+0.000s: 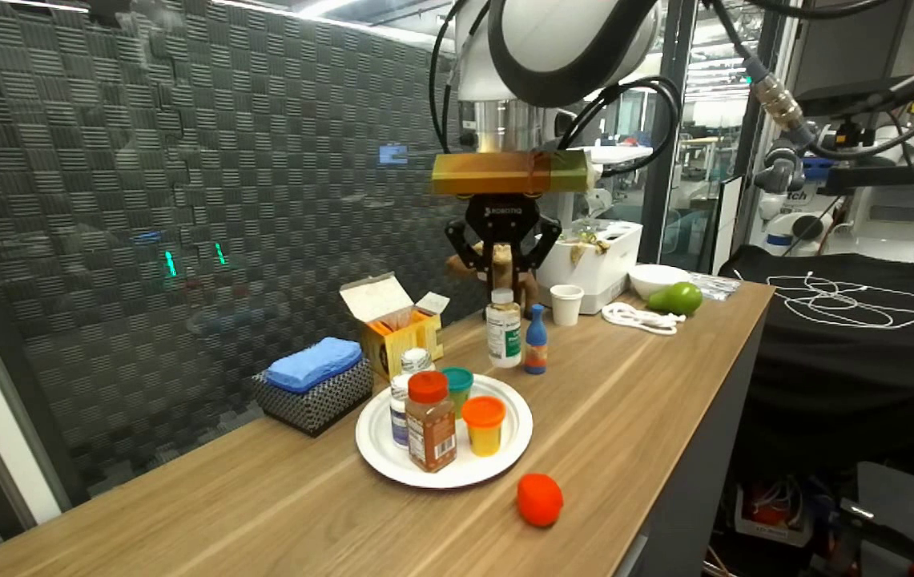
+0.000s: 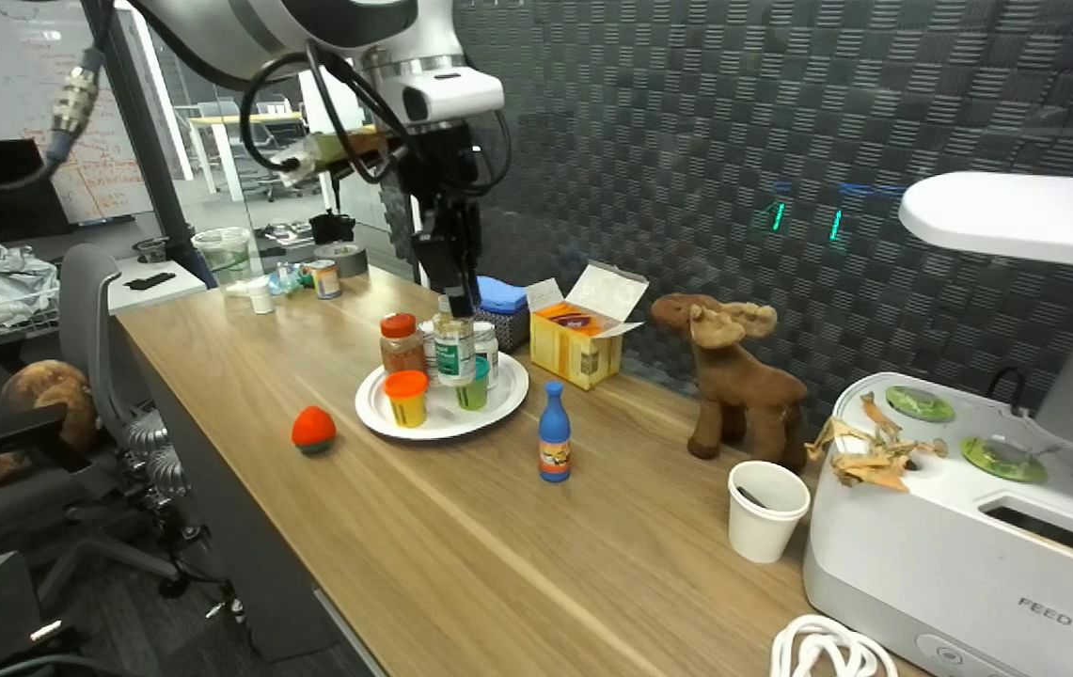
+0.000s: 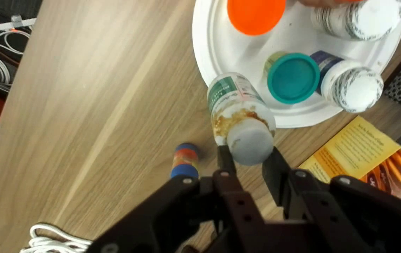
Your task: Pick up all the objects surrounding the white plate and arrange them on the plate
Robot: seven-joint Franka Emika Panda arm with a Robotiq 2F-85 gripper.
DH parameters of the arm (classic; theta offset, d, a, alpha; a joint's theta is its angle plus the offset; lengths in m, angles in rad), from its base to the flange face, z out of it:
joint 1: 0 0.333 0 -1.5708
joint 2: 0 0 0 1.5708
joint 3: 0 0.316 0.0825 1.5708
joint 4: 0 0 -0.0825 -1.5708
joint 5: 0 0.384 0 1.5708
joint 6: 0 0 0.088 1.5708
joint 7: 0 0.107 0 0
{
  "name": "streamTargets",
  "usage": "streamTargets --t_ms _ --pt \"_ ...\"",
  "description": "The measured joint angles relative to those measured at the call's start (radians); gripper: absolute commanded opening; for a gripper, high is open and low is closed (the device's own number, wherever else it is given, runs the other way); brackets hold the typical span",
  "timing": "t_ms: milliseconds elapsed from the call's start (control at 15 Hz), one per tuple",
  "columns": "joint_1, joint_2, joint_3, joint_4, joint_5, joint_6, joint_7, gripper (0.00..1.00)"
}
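My gripper [image 1: 502, 295] is shut on the cap end of a clear bottle [image 1: 504, 335] with a white cap and a green-and-white label. The bottle also shows in the wrist view [image 3: 239, 102], overlapping the edge of the white plate [image 3: 202, 45]. It appears held above the table. On the plate stand a red-lidded spice jar [image 1: 431, 433], an orange-lidded tub [image 1: 484, 429], a teal-lidded tub [image 2: 473, 393] and two white bottles [image 3: 358, 88]. A blue bottle [image 2: 554, 437] stands upright on the table. A red-orange fruit [image 1: 539, 500] lies beside the plate.
An open yellow box [image 2: 578, 343] and a dark basket [image 1: 316, 401] with a blue cloth stand along the wall side. A toy moose [image 2: 743, 385], a paper cup [image 2: 766, 512], a white planter [image 2: 950, 564], a white cord [image 1: 641, 318] and a green pear [image 1: 677, 299] are farther along.
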Motion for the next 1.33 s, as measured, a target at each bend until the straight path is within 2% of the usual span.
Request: streamTargets --t_ms 267,533,933,1333 --pt "0.0 -0.05 0.062 -0.072 0.007 0.027 -0.001 0.1" --pt "0.001 -0.054 0.102 -0.107 0.009 0.102 -0.001 0.1" --pt "0.001 -0.053 0.119 -0.111 0.009 0.197 -0.001 0.11" --pt "0.001 -0.04 0.119 -0.113 0.007 0.238 -0.001 0.11"
